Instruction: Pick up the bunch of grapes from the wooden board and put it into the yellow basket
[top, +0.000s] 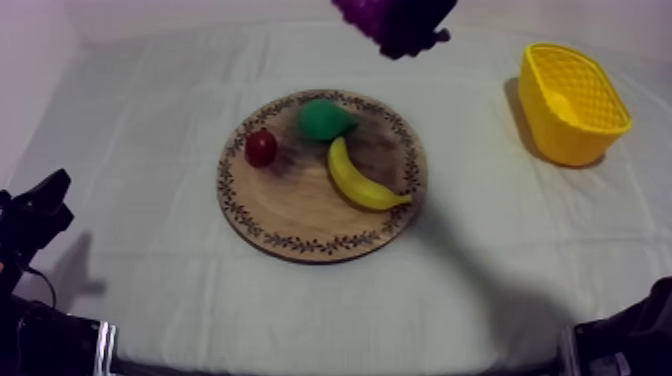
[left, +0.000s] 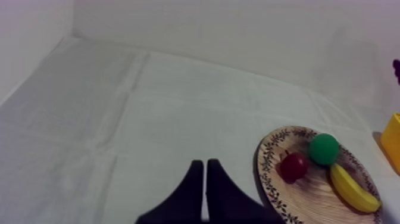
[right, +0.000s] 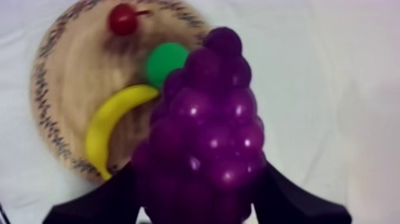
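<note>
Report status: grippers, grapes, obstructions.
Right gripper shut on grapes, aloft, off the board. Left gripper shut, low at its side. Nothing between grapes and yellow basket.

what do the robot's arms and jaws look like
The left arm and right arm are black, each with a pale band near its base. The left gripper and right gripper each have two black jaws, tapering toward the tips.

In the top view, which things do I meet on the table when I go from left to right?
small red fruit → pear → banana → yellow basket
</note>
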